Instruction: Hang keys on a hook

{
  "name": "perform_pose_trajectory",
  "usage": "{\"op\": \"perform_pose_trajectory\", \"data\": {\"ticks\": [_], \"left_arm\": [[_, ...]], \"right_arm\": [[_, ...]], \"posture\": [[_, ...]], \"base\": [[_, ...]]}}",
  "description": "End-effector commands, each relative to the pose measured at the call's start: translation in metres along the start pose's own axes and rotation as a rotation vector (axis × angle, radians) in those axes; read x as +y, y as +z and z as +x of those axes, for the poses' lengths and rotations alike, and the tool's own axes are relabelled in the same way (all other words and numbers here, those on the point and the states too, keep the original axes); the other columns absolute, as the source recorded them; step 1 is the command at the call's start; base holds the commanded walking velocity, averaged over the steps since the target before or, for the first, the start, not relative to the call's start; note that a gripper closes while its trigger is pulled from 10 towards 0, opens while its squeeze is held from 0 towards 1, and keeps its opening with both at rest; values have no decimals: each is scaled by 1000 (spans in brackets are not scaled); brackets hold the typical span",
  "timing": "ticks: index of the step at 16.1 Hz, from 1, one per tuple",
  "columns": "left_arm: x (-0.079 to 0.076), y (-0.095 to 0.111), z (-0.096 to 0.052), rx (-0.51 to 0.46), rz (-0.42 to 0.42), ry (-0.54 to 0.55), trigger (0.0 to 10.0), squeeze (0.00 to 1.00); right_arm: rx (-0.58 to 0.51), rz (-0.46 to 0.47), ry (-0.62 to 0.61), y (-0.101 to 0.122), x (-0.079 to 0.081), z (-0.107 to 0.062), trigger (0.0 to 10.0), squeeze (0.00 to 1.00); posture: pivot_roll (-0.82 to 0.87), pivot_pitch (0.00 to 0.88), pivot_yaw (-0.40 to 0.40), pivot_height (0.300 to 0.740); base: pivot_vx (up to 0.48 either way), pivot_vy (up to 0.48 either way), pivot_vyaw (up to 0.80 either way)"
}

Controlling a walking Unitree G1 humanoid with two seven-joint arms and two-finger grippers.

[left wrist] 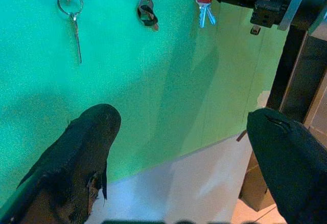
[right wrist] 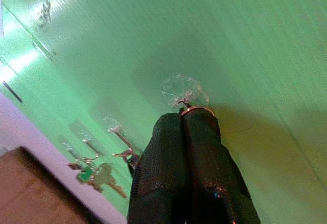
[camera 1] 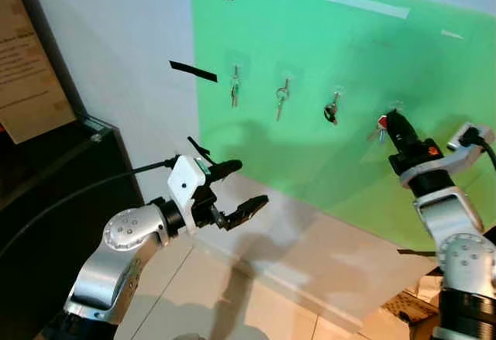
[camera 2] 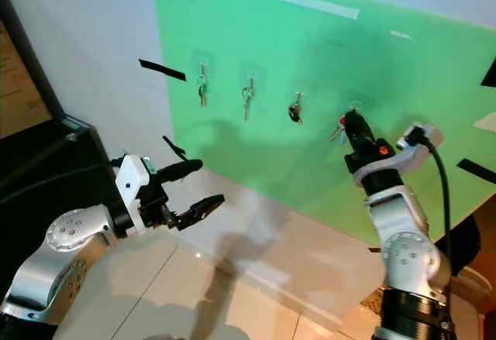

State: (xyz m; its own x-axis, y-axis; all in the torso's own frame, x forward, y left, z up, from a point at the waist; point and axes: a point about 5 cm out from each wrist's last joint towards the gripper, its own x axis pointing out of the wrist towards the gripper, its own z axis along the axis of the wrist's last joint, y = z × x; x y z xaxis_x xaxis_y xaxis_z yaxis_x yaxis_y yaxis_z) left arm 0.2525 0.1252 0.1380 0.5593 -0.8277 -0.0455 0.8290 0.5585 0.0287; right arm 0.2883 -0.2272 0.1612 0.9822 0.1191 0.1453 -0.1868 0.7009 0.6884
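right wrist view shows the right gripper (right wrist: 190,119) clenched on the key ring (right wrist: 196,110), held right at the clear hook (right wrist: 180,92) on the green board (camera 1: 325,61); whether it is seated i cannot tell, and release remains. three other hooks already hold keys. the left gripper (camera 1: 239,183) hangs released, empty. cardboard boxes stand off to the sides.

Both arms are silver, built of rounded metal segments with round joint caps ringed by small screws. The left pincer (camera 1: 246,184) has two long black fingers with rough, worn-looking tips, set on a black wrist behind a white block with a green mark; a thin black cable runs back from it. The right pincer (camera 1: 393,120) is black with an orange-red spot, a black collar, and a white connector feeding a thick black cable.
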Motion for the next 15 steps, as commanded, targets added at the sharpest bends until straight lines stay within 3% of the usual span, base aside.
{"op": "perform_pose_trajectory", "data": {"ticks": [1,2,3,5,9,13,15], "left_arm": [[1,1,1,12,3,0,10000,141],[1,1,1,11,3,1,10000,137],[0,1,1,11,2,1,10000,137],[-1,2,2,11,1,0,10000,141],[-1,3,2,14,5,2,10000,141],[-1,4,2,14,10,5,10000,137],[-1,4,3,14,10,4,10000,141]], "right_arm": [[4,46,-139,3,-27,-12,10000,0],[-34,137,-129,8,-28,-13,10000,0],[-23,160,-148,9,-31,-15,10000,0],[35,128,-186,4,-36,-16,10000,0],[78,-30,-91,2,-18,-11,10000,0],[-18,-39,29,20,-3,-9,10000,0],[-56,-40,161,29,13,-13,10000,0]], "posture": [[-80,0,-31,740],[-83,0,-28,740],[-85,0,-28,740],[-85,0,-27,740],[-85,0,-27,740],[-87,0,-28,740],[-91,0,-29,740]], "base": [[0,0,0],[0,0,0],[0,0,0],[0,0,0],[0,0,0],[0,0,0],[0,0,0]]}}
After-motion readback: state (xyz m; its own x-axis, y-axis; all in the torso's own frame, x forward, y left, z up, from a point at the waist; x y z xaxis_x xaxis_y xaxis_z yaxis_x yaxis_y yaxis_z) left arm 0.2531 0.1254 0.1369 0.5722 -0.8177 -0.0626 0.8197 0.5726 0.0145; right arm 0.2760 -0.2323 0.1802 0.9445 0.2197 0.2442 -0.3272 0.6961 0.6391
